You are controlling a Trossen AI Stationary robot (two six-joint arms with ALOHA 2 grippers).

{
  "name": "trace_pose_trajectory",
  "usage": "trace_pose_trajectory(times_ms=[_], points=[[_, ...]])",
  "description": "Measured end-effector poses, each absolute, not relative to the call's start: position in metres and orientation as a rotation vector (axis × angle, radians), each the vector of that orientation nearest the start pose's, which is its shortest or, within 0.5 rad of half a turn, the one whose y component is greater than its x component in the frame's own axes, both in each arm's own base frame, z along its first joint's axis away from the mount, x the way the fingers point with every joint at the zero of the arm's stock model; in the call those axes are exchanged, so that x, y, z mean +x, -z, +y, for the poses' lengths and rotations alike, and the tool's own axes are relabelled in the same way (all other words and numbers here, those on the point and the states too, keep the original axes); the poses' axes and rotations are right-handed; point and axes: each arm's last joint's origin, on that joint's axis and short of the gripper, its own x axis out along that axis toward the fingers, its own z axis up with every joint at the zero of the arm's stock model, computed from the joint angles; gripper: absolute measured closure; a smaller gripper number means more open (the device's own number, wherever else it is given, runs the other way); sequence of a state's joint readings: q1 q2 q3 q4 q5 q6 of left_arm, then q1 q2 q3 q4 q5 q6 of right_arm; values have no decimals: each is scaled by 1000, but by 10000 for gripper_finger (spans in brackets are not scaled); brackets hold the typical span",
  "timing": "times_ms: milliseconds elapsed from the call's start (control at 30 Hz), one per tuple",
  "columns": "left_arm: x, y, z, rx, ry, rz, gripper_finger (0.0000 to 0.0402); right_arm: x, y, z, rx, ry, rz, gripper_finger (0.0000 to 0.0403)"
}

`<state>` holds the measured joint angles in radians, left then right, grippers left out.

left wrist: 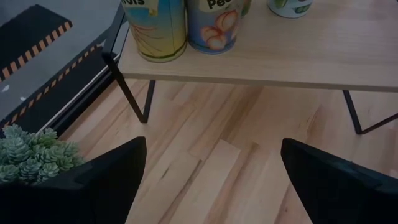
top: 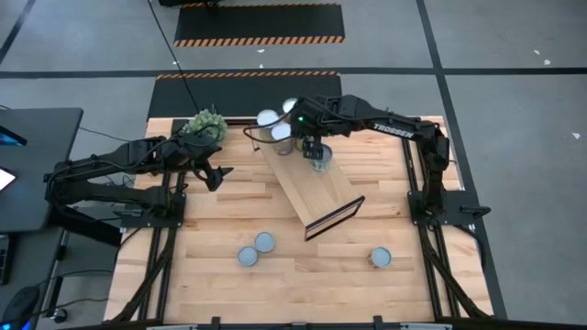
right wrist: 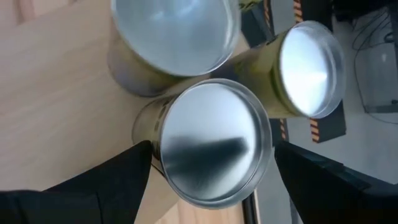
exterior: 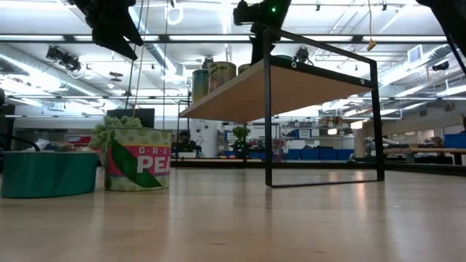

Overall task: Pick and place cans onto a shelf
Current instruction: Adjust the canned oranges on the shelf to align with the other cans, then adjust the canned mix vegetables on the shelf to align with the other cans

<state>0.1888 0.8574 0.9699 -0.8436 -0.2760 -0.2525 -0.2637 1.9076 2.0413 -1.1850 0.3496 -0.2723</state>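
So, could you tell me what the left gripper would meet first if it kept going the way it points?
Probably the shelf: the left gripper, jaws open, faces its near edge across bare tabletop; depth is unclear.

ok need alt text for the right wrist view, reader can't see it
Looking down past the right pincer, its two dark fingers flank a can with a silvery round top that stands on the light-wood shelf. Two more cans stand close behind it on the shelf, one with a yellowish side.
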Motion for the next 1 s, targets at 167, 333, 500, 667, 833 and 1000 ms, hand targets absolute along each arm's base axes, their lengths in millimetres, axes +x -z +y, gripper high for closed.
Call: trace_pose_trajectory(times_ms=[167,333,500,667,833,1000], points=[[151,-326,37,-209,-535,675,24,374,-361,-123,-304,424,1108,55],[151,-326,37,-206,-534,675,24,375,-363,-129,-299,444,1075,55],[151,-326,37,-205,-535,675,24,375,-371,-124,-295,440,1059,55],[151,-327,37,-200,-545,674,24,367,-383,-119,-267,421,1079,55],[151,-327,37,-203,-546,673,24,351,-397,-112,-186,373,1148,55],[151,-327,37,-189,-549,675,24,341,-408,-95,-56,206,1126,55]])
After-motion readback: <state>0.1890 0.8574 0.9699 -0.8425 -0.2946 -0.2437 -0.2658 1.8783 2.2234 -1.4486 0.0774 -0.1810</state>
